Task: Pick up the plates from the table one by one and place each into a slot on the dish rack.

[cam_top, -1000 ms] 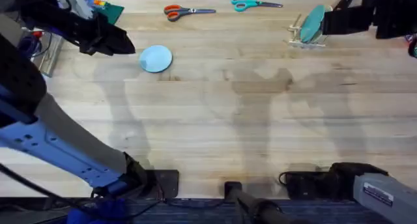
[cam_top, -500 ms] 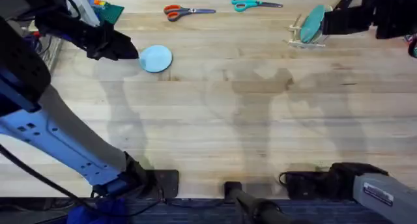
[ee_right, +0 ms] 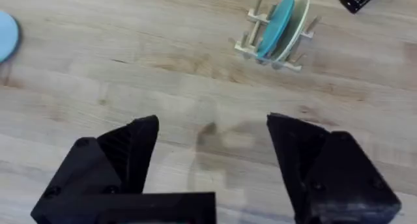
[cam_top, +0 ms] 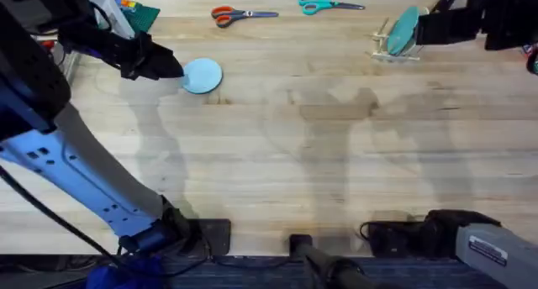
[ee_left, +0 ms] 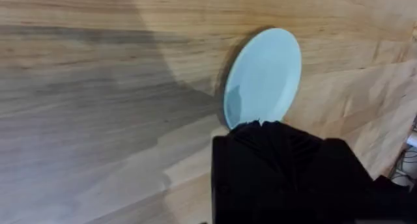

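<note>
Plates: one light blue plate [cam_top: 202, 76] lies flat on the table [cam_top: 277, 163] at far left, and two more stand on edge in the rack [cam_top: 393, 47] at far right, a teal one [ee_right: 276, 23] and a cream one [ee_right: 294, 27] side by side in neighbouring slots. Left gripper [cam_top: 165, 68] sits low at the blue plate's left rim; in the left wrist view [ee_left: 260, 124] its black tips meet the near edge of the plate [ee_left: 263, 77], touching or just short of it. Its fingers are together. Nothing is lifted: the plate rests fully on the wood. Step in hand, by my reading: the approach to grasp the last loose plate. Farther right, red scissors [cam_top: 239, 15] and teal scissors [cam_top: 324, 3] lie near the far edge, clear of the work. Right gripper [ee_right: 212, 136] hangs above bare wood with fingers wide apart and empty, the rack ahead of it. Next move likely calls for getting one finger under the thin rim, since a flat plate offers little to pinch, then a lift and a long carry across to a free slot beside the two standing plates.
</note>
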### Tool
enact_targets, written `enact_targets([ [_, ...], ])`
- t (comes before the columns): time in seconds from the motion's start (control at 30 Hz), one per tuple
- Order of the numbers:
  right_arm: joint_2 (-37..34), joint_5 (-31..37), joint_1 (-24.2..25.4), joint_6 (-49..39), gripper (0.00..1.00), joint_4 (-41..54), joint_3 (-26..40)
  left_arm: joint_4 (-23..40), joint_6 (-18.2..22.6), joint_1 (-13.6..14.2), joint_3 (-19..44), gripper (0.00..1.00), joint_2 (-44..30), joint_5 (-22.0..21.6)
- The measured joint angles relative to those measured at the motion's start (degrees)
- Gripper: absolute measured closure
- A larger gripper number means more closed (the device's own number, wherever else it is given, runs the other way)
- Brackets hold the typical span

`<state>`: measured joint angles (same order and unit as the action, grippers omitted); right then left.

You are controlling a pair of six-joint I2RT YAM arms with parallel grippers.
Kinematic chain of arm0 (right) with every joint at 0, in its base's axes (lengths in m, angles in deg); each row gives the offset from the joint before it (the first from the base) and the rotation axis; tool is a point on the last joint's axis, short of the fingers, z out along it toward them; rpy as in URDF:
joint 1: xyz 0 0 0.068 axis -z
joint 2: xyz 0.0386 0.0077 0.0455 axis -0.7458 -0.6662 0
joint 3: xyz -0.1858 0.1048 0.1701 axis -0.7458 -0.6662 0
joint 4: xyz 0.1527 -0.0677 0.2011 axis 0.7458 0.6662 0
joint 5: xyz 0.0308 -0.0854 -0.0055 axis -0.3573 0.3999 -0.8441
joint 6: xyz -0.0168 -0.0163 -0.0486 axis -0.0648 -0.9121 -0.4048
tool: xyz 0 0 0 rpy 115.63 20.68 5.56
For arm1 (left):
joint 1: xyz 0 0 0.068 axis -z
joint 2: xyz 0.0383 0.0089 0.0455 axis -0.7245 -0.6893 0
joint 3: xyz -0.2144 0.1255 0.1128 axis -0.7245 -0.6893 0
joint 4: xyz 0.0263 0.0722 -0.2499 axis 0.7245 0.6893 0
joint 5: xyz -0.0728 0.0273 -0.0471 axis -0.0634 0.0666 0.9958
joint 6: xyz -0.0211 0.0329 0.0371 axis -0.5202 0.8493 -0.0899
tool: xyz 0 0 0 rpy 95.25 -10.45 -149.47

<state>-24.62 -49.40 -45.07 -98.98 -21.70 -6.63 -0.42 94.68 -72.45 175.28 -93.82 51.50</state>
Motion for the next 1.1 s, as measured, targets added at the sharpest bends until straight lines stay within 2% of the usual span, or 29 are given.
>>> enact_targets([
  [1.1,-0.01,0.00,0.00,-0.01,0.007,0.01,0.00,-4.37,-0.25,0.00,0.02,0.961,-0.54,0.46],
])
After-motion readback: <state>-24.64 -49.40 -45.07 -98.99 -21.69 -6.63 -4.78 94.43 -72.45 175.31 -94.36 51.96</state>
